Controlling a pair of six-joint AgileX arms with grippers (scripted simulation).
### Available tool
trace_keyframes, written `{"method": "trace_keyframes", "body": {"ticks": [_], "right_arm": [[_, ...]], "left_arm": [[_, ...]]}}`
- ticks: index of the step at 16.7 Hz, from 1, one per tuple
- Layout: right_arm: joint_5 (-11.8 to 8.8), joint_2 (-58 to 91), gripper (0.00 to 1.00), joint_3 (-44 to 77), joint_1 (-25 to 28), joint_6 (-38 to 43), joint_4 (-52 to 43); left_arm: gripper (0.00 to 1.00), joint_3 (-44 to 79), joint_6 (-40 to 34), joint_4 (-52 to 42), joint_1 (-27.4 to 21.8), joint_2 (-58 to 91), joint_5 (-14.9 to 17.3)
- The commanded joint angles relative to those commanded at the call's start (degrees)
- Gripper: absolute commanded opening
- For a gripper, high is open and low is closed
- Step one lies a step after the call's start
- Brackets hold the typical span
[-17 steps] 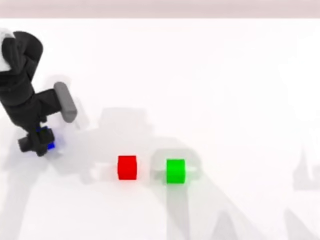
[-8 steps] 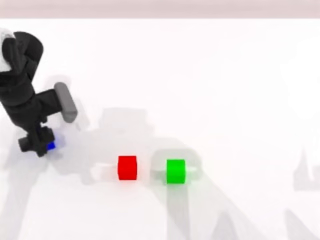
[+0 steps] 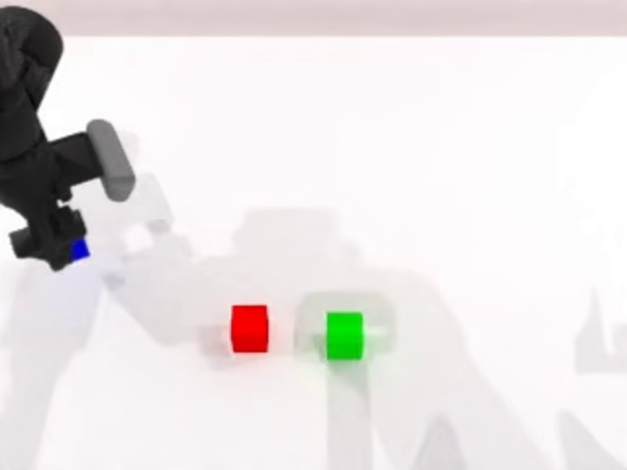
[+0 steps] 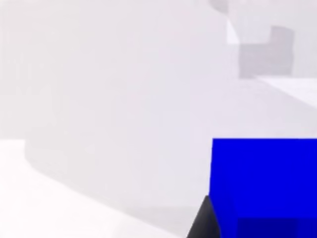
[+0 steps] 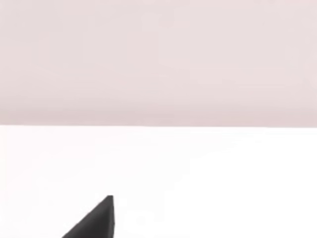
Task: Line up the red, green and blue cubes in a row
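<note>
From above, my left gripper (image 3: 61, 247) hangs over the far left of the white table (image 3: 470, 176), its fingers pinching the blue cube (image 3: 79, 251), of which only a sliver shows past the black claw. The red cube (image 3: 249, 328) sits on the table toward the middle, well apart from my claw, and the green cube (image 3: 344, 335) stands near it on its right, level with it, a gap between them. My right arm does not show in this view.

Through my left wrist camera, the blue cube (image 4: 265, 186) fills the corner close to the lens, with one dark fingertip (image 4: 204, 223) against its side and pale table behind.

Through my right wrist camera, I see only bare table (image 5: 198, 173), a pinkish backdrop, and one dark fingertip (image 5: 94, 220); whether that claw is spread or pressed together I cannot tell.
</note>
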Motion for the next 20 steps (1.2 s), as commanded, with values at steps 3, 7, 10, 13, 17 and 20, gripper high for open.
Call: {"method": "trace_keyframes", "body": {"ticks": [3,7,10,13,17,20], "right_arm": [[0.0,0.0,1.00,0.0,0.0,0.0,0.0],[0.0,0.0,1.00,0.0,0.0,0.0,0.0],[0.0,0.0,1.00,0.0,0.0,0.0,0.0],[0.0,0.0,1.00,0.0,0.0,0.0,0.0],[0.0,0.0,1.00,0.0,0.0,0.0,0.0],[0.0,0.0,1.00,0.0,0.0,0.0,0.0]], "left_arm": [[0.00,1.4,-0.1,-2.0,0.2,-1.1,0.0],[0.00,1.4,-0.1,-1.9,-0.3,-0.8,0.0],[0.00,5.3,-1.8,-4.0,-4.1,2.1,0.0],[0.00,14.5,-5.9,-8.1,-13.3,7.6,0.1],[0.00,30.5,-13.2,-14.8,-30.9,16.3,0.2],[0.00,40.5,-18.4,-18.9,-41.6,21.4,0.2]]}}
